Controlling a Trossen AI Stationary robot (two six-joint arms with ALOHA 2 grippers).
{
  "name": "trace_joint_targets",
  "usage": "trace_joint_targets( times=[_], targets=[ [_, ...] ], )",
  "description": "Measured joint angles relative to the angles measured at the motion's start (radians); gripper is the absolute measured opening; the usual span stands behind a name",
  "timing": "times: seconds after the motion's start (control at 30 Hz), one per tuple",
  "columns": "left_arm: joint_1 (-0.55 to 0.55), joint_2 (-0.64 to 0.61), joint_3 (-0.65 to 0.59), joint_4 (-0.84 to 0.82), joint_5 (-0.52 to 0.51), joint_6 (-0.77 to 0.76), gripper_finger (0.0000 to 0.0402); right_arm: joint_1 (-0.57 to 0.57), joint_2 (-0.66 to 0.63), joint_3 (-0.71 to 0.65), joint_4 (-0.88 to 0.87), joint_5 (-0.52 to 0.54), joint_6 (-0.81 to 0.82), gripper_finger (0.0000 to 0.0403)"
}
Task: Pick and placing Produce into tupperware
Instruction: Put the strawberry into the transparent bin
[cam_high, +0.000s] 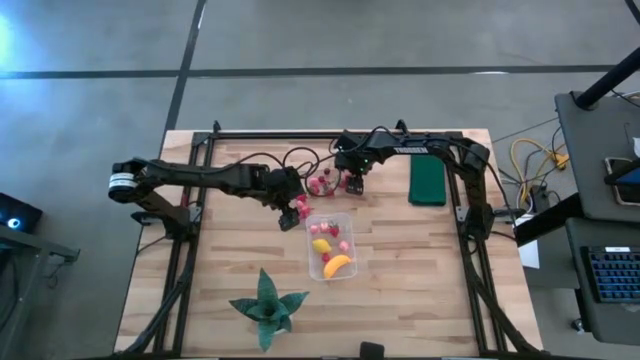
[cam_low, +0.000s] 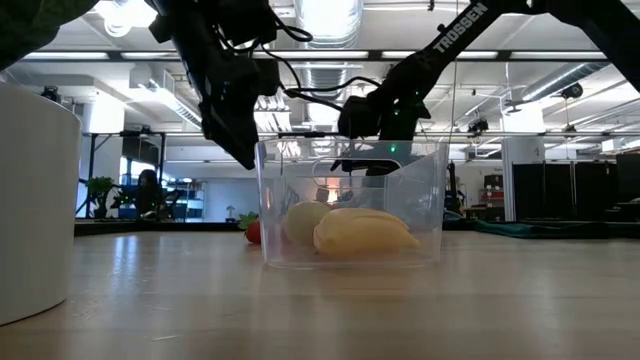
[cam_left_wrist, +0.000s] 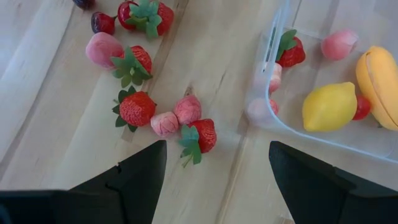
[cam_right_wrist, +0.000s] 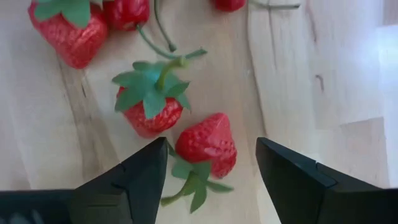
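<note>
A clear tupperware (cam_high: 332, 245) stands mid-table with a yellow lemon (cam_left_wrist: 329, 107), an orange-yellow banana (cam_left_wrist: 379, 74) and a few strawberries (cam_left_wrist: 291, 50) inside. More red and pink strawberries (cam_high: 322, 183) lie loose on the wood beyond its far left corner. My right gripper (cam_right_wrist: 211, 142) points down over them, open, its fingers on either side of one red strawberry (cam_right_wrist: 208, 146) that lies on the table. My left gripper (cam_left_wrist: 217, 144) hangs open above the table beside the tupperware's far left corner, over a small group of berries (cam_left_wrist: 186, 112).
A spiky green plant (cam_high: 265, 308) stands near the table's front edge, left of the tupperware. A dark green flat rectangle (cam_high: 428, 180) lies at the far right. Black frame rails (cam_high: 190, 250) run along the table's sides. Bare wood lies right of the tupperware.
</note>
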Motion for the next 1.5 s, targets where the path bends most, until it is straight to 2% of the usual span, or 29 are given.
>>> trace_joint_targets(
  times=[0.3, 0.63, 0.77, 0.93, 1.1, 1.27, 1.37, 1.5],
  targets=[
    [0.000, 0.000, 0.000, 0.000, 0.000, -0.001, 0.0269, 0.000, 0.000, 0.000, 0.018, 0.003, 0.048, 0.0211],
    [0.000, 0.000, 0.000, 0.000, 0.000, -0.001, 0.0269, 0.004, -0.005, 0.000, -0.031, -0.003, 0.111, 0.0145],
    [0.000, 0.000, 0.000, 0.000, 0.000, -0.001, 0.0269, 0.014, -0.043, -0.002, -0.085, -0.040, 0.138, 0.0128],
    [0.000, 0.000, 0.000, 0.000, -0.006, 0.000, 0.0269, 0.041, -0.161, -0.001, -0.083, -0.080, 0.200, 0.0128],
    [0.000, 0.000, -0.001, -0.001, -0.008, 0.000, 0.0269, 0.103, -0.256, -0.001, -0.127, -0.099, 0.252, 0.0131],
    [0.000, 0.000, -0.001, -0.007, -0.011, 0.000, 0.0269, 0.223, -0.293, -0.002, -0.174, -0.218, 0.330, 0.0132],
    [-0.001, 0.000, -0.001, -0.010, -0.011, 0.001, 0.0269, 0.308, -0.302, -0.002, -0.138, -0.270, 0.355, 0.0132],
    [-0.001, 0.000, -0.008, -0.039, -0.011, 0.004, 0.0269, 0.394, -0.304, -0.002, -0.078, -0.280, 0.386, 0.0132]
  ],
)
